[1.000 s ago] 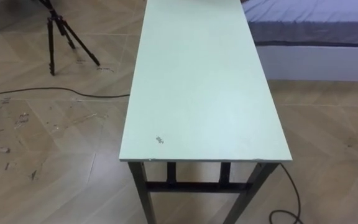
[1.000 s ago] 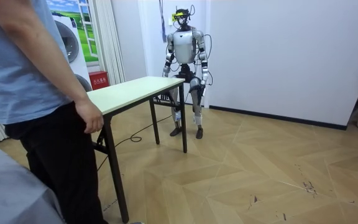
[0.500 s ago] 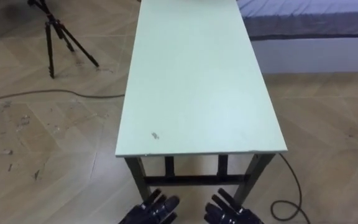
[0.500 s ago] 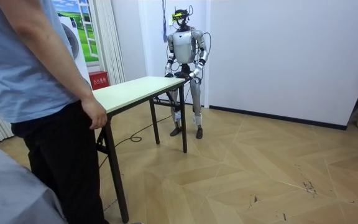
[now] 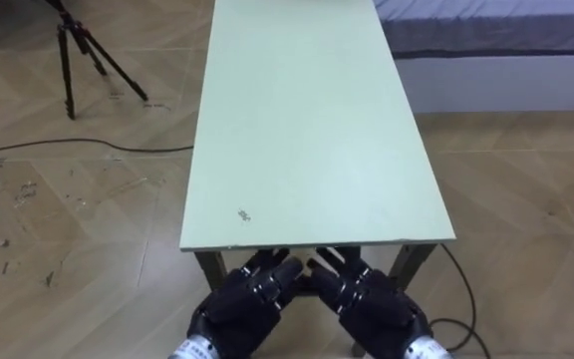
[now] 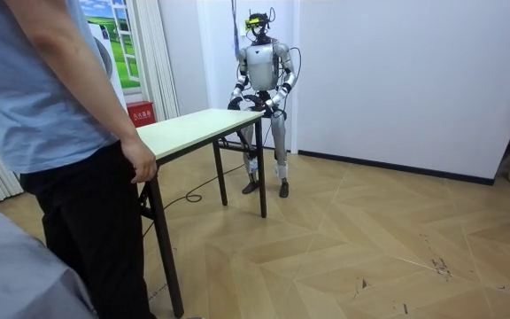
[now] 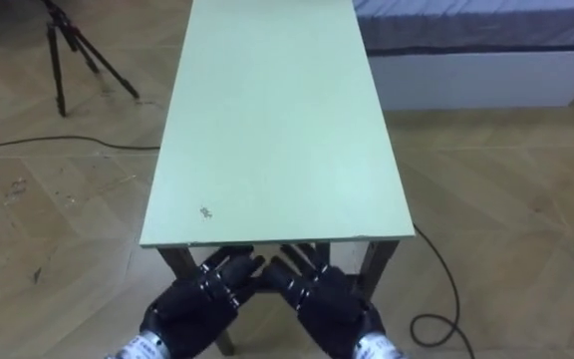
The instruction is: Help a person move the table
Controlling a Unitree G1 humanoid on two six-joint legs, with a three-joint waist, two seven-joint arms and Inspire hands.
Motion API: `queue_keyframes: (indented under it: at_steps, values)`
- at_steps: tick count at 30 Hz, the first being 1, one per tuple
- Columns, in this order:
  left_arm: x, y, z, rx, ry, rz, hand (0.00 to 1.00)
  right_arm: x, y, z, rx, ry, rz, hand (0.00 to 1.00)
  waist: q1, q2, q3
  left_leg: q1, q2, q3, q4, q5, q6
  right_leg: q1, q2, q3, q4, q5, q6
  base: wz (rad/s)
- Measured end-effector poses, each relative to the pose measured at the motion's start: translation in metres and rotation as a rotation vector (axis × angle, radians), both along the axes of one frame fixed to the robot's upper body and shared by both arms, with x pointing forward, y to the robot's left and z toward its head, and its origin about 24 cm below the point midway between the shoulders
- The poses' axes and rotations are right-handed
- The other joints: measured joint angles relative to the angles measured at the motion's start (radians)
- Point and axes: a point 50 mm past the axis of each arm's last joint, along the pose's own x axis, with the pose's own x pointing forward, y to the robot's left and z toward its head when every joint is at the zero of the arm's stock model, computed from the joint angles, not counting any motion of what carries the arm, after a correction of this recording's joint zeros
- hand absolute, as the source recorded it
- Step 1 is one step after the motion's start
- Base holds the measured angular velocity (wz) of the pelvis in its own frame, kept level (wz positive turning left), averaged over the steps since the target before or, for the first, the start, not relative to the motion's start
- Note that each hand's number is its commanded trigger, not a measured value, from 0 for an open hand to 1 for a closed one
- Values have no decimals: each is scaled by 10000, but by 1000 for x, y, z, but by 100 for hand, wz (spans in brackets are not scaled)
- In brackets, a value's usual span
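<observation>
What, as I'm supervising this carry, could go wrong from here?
1. The left hand and right hand sit open at the table edge, gripping nothing; a lift now could slip.
2. A cable loops on the floor by the near right leg and could snag a foot.
3. The tripod stands close on the left.

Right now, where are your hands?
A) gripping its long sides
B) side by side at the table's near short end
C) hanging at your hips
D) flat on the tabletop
B: the left hand and right hand lie together just below the table at its near edge, fingers straight.
</observation>
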Motion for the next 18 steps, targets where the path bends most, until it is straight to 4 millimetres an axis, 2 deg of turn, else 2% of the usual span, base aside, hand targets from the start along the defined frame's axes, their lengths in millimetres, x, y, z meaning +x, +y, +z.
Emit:
queue_keyframes:
  at_steps: [5,18]
  values:
    - [5,3,0,249,346,305,0,10,0,3,-320,64,64,0,15,62,31,120,5,9,23,0,0,101,0,22,4,11,-15,-1]
    - [20,25,3,810,1210,1611,0,21,-10,6,-860,495,-489,0,50,40,27,137,14,-23,88,0,0,117,-9,27,78,21,-32,0]
